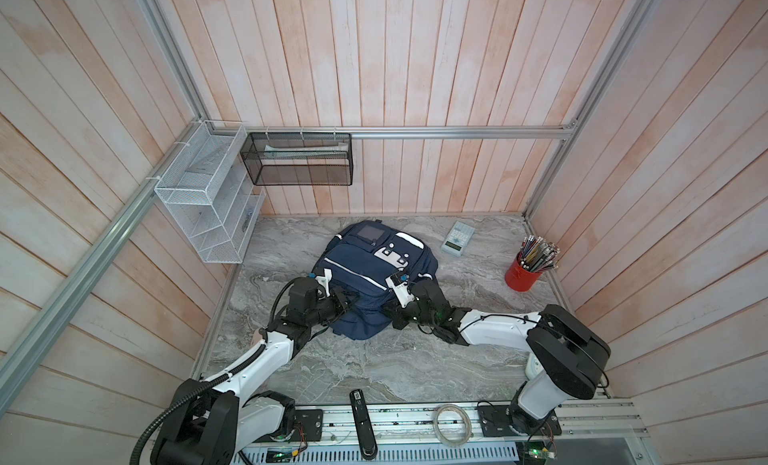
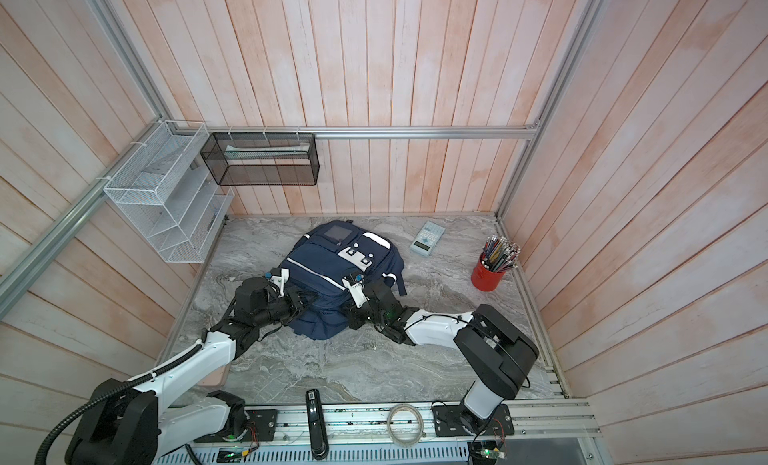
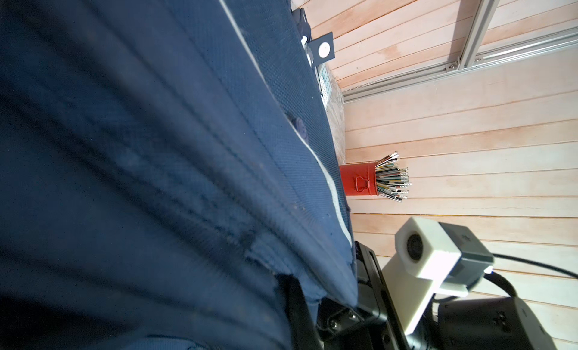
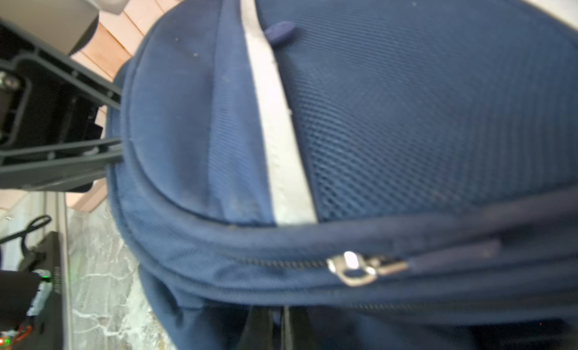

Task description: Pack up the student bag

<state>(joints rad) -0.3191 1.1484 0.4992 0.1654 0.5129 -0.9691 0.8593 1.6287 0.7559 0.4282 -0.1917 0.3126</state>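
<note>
Navy weave of the student bag (image 4: pixel 406 114) crowds the right wrist view. A white reflective stripe (image 4: pixel 275 129) runs across it, and a metal zip pull (image 4: pixel 359 268) sits on a zip whose teeth are meshed on one side of the slider.

Packing looks barely under way. The bag lies flat on the marble-patterned surface (image 1: pixel 374 367) between the two hands. No compartment gapes in both top views, and whatever it may hold inside is hidden. A calculator (image 1: pixel 458 238) lies beyond the right hand (image 1: pixel 390 311), apart from the bag. A red tin of pencils (image 1: pixel 524 272) stands well out to that hand's outer side. Both look like candidates for going in, so the step in hand is probably getting a pocket open.

The left hand (image 1: pixel 347 296) is closed, its fingers pinching a fold of fabric at the bag's side edge, where the cloth puckers. The right hand is closed too, its tips pressed against the bag close to the zip; whether cloth is caught between them cannot be told.

The bag itself is soft and slumped, dark navy, with white stripes. It also has white patches (image 1: pixel 392 255) carrying black studs and a clear window pocket (image 1: pixel 368 233) at the end farthest from both hands.
</note>
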